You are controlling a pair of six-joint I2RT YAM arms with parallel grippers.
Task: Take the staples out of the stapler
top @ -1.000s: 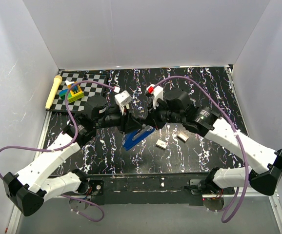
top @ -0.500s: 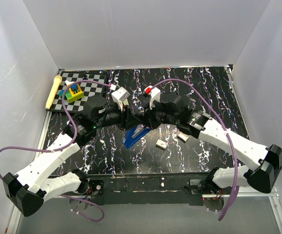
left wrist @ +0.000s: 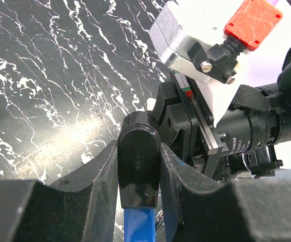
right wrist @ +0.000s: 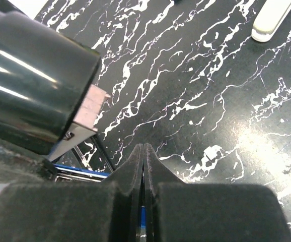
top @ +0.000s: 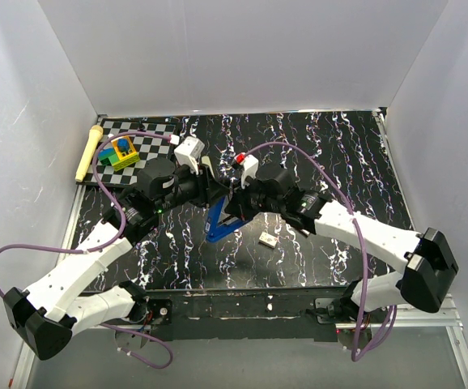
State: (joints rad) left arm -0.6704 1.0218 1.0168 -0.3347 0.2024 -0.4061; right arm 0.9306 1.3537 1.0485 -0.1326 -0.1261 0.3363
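Note:
The bright-blue stapler (top: pixel 220 220) is held up above mid-table, opened into a narrow V. My left gripper (top: pixel 210 193) is shut on its black end cap (left wrist: pixel 139 164), with the blue arm (left wrist: pixel 139 224) showing below the cap. My right gripper (top: pixel 231 203) meets it from the right. Its fingers (right wrist: pixel 158 174) are pressed almost together over a thin part of the stapler, with a sliver of blue between them. A blue edge of the stapler (right wrist: pixel 80 172) shows to their left. A small silvery staple block (top: pixel 268 239) lies on the table right of the stapler.
A cream rounded bar (right wrist: pixel 271 17) lies on the black marbled table (top: pixel 331 154) beyond the grippers. At the back left are a checkered mat (top: pixel 155 144), a yellow-green toy block (top: pixel 121 152) and a yellow marker-like stick (top: pixel 87 152). White walls enclose the table.
The right gripper has moved down. The stapler has gone from nearly flat to an open V. The right arm now covers the second staple block.

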